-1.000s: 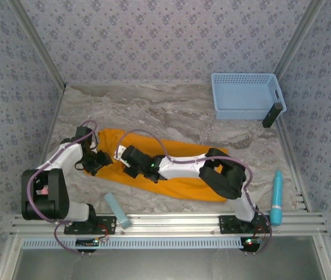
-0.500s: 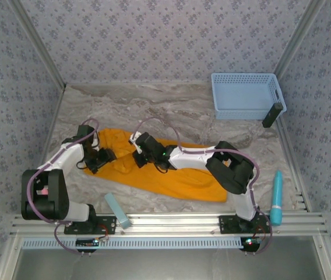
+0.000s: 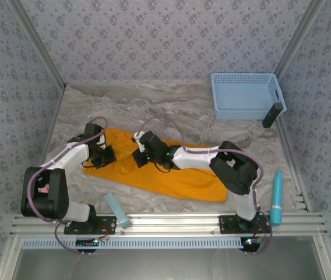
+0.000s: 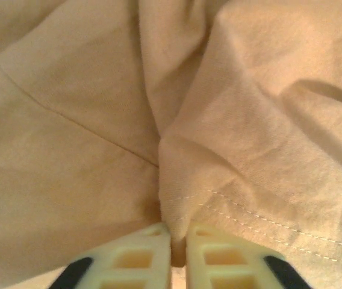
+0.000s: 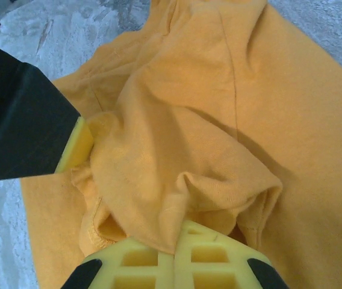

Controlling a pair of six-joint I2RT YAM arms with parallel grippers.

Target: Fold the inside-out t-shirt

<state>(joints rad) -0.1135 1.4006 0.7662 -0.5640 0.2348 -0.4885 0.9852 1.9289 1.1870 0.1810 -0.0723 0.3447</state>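
Observation:
The inside-out t-shirt is orange-yellow and lies rumpled across the middle of the marble table, stretched from far left to near right. My left gripper sits at its left end. In the left wrist view this gripper is shut on a raised fold of the t-shirt beside a stitched hem. My right gripper is just right of it, over the t-shirt's upper part. Seen from the right wrist, the right gripper is shut on a bunched fold of the t-shirt, with the left gripper's finger close by.
A light blue basket stands at the far right with a black object leaning on it. A teal cylinder lies at the right edge. A pale blue block lies near the front rail. Patterned walls close in three sides.
The left gripper has shifted slightly right and closed on a fold of the t-shirt. The right gripper has carried its pinch of cloth toward the far side.

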